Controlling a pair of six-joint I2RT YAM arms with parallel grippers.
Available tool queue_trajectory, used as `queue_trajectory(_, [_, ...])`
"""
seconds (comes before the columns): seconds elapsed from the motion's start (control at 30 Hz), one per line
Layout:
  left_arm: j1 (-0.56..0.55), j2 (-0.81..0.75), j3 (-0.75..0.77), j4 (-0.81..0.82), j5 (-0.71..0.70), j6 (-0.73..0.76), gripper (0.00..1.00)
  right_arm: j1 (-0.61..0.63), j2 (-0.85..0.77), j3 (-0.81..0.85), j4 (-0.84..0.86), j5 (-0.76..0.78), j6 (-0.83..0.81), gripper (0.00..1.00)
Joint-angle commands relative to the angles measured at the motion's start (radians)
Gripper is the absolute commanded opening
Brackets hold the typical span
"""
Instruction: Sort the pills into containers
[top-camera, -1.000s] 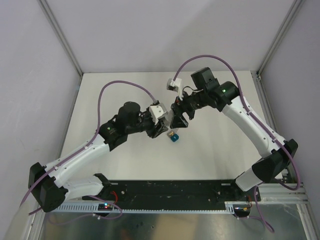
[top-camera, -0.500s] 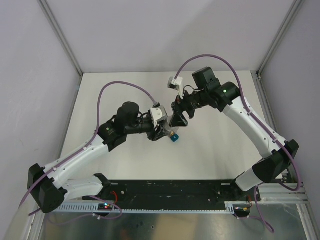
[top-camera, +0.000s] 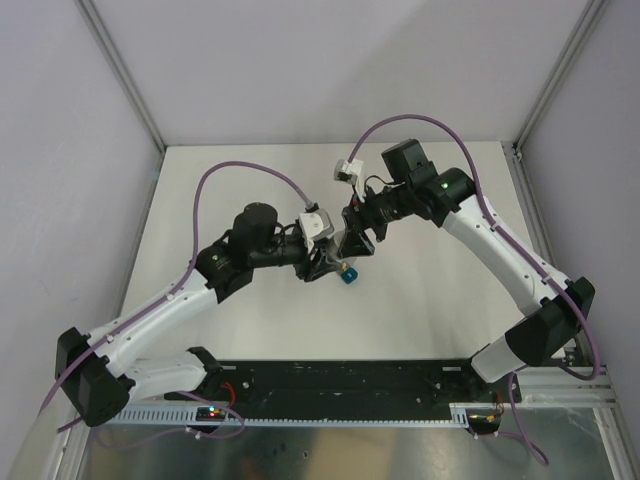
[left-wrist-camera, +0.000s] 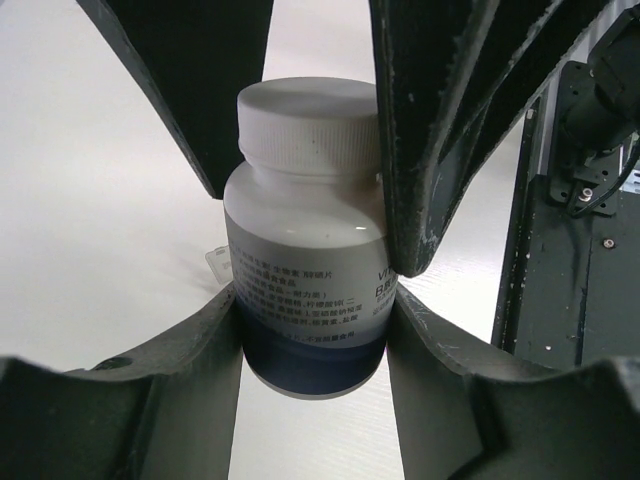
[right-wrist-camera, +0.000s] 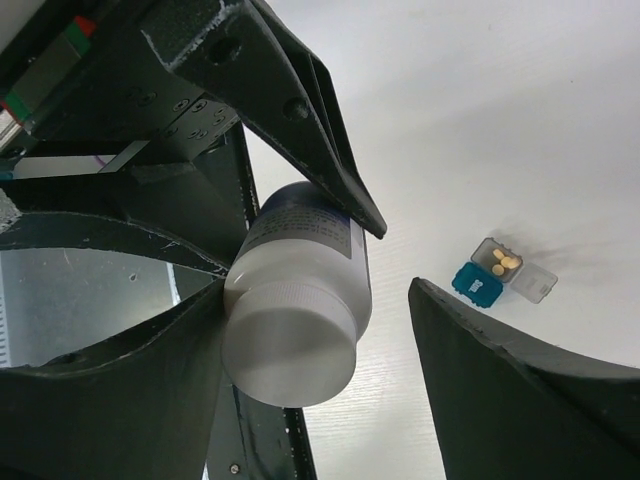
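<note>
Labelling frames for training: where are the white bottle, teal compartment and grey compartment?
white bottle (left-wrist-camera: 300, 255): left wrist view, on its label.
teal compartment (right-wrist-camera: 468, 282): right wrist view, on its top.
grey compartment (right-wrist-camera: 481, 254): right wrist view, on its rim.

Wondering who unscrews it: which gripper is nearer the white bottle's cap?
Right. The right gripper straddles the cap, jaws open; the left gripper clamps the bottle lower down its body.

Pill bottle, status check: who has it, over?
Left fingers clamped on white bottle, cap on. Right fingers open around cap, not yet gripping. Containers on table nearby, pills in grey one. Nothing blocking.
</note>
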Motion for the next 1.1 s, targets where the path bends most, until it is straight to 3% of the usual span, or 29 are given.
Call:
queue_trajectory(0.0, [0.004,-0.015,0.001,0.078,0.019,-0.034,0.0,0.002,-0.025,-0.003,0.037,-0.014,0.004,0.73])
queue_trajectory(0.07, [0.005,-0.015,-0.001,0.081,0.021,-0.033,0.0,0.003,-0.026,-0.003,0.04,-0.02,0.003,0.67])
queue_trajectory(0.27, [0.005,-0.013,-0.012,0.083,0.031,-0.03,0.01,0.003,-0.033,-0.004,0.032,-0.023,-0.015,0.33])
queue_trajectory(0.33, [0.005,-0.013,-0.011,0.083,0.031,-0.031,0.1,0.002,-0.037,-0.008,0.028,-0.015,-0.021,0.21])
queue_trajectory(0.47, [0.005,-0.014,-0.009,0.083,0.023,-0.037,0.43,-0.01,-0.053,-0.015,0.021,0.002,-0.028,0.05])
queue_trajectory(0.53, [0.006,-0.014,-0.007,0.083,0.011,-0.04,0.73,-0.02,-0.063,-0.019,0.018,0.012,-0.031,0.01])
queue_trajectory(0.63, [0.012,-0.016,-0.003,0.083,-0.005,-0.04,0.95,-0.043,-0.079,-0.029,0.015,0.036,-0.032,0.0])
queue_trajectory(0.83, [0.042,-0.028,0.0,0.084,-0.023,-0.039,0.99,-0.12,-0.095,-0.052,0.001,0.098,-0.036,0.0])
queue_trajectory(1.07, [0.077,-0.048,-0.012,0.083,-0.097,-0.01,1.0,-0.237,-0.066,-0.11,0.05,0.304,-0.018,0.0])
